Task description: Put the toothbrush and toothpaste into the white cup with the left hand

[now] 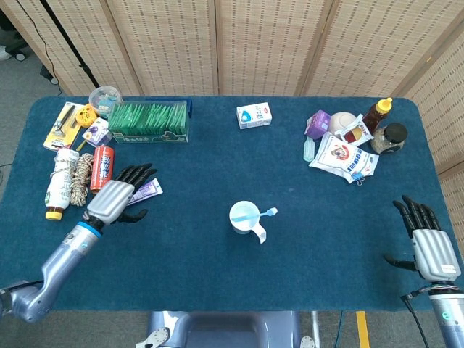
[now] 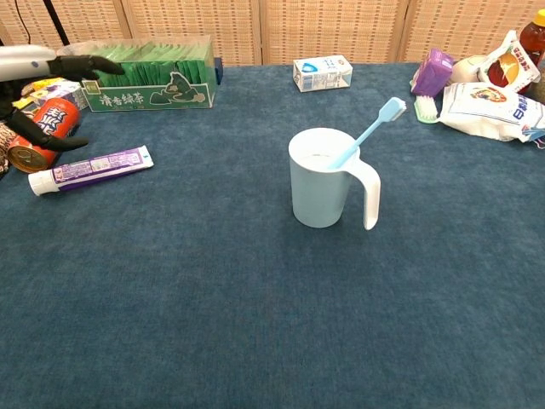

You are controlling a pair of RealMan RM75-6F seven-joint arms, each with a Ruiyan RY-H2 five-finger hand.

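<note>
purple-and-white toothpaste tube (image 2: 89,169) lies flat at left of frame, long axis sideways, right under the spread, empty left hand (image 1: 119,196), far from the white cup (image 2: 322,176).

A folding screen (image 1: 239,43) of woven, tan panels in darker wooden frames fills the top of the frame behind the table (image 1: 217,275), which is covered in dark blue cloth. Grey floor (image 1: 18,80) shows at the upper left, under even light.
</note>
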